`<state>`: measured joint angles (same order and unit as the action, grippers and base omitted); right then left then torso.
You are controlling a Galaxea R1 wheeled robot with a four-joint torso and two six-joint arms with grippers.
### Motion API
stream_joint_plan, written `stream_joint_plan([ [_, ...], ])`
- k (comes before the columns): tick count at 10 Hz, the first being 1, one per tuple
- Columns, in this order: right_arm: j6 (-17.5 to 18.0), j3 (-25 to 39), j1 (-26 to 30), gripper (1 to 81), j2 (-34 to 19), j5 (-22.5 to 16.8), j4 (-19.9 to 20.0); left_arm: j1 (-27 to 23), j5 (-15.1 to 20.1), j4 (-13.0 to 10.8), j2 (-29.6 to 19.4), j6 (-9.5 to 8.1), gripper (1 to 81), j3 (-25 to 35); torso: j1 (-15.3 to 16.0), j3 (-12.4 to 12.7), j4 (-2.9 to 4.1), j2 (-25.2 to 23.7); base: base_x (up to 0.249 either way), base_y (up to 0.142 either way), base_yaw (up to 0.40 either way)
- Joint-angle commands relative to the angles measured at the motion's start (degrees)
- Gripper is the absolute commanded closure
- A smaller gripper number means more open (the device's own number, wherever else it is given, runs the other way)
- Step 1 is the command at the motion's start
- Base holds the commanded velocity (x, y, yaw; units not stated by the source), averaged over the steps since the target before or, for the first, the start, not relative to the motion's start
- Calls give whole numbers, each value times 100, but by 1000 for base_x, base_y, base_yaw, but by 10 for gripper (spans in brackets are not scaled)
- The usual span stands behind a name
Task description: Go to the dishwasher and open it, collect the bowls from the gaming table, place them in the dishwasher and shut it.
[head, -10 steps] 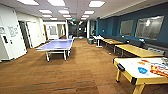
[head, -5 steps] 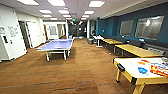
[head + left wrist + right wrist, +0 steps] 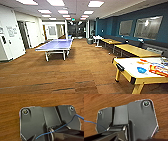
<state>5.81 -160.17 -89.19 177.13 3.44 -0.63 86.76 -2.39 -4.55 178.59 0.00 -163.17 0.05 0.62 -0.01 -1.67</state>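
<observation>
A long open office hall is seen from the head camera, floored in brown carpet (image 3: pixel 75 72) with a fine woven grain and faint darker bands. A blue table-tennis table (image 3: pixel 55 45) on pale legs stands to the left of the middle, its flat top smooth and matte. Along the right side, a teal wall (image 3: pixel 112 26) with two framed panes is lined by a row of yellow-topped desks (image 3: pixel 135 50). Nearest on the right, a game table (image 3: pixel 140 71) with a white, glossy top and yellow wooden edges and legs is seen; red and blue items (image 3: pixel 152 68), too blurred to be identified, lie on it. White walls and doors (image 3: pixel 15 37) run down the left, and rectangular ceiling lights (image 3: pixel 57 3) recede toward the far end.

In both wrist views, the carpet is shown close beneath each arm's dark plate, so both arms are held low and pointed downward over the floor. A thin blue cable (image 3: pixel 60 128) is looped across the left wrist's plate, and another is seen in the right wrist view. Whether either gripper is open or closed, or has hold of anything, cannot be told. No dishwasher or bowls can be made out in the hall.
</observation>
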Motion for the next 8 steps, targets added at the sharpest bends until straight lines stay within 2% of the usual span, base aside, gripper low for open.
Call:
stream_joint_plan([
  [1,-1,13,300,10,18,-273,-7,-348,274,-107,10,35,10,13,0,0,0,0,0,0,-397],
  [8,-1,13,265,10,44,-256,-7,-348,274,-117,10,18,10,13,0,2,0,0,0,0,-400],
])
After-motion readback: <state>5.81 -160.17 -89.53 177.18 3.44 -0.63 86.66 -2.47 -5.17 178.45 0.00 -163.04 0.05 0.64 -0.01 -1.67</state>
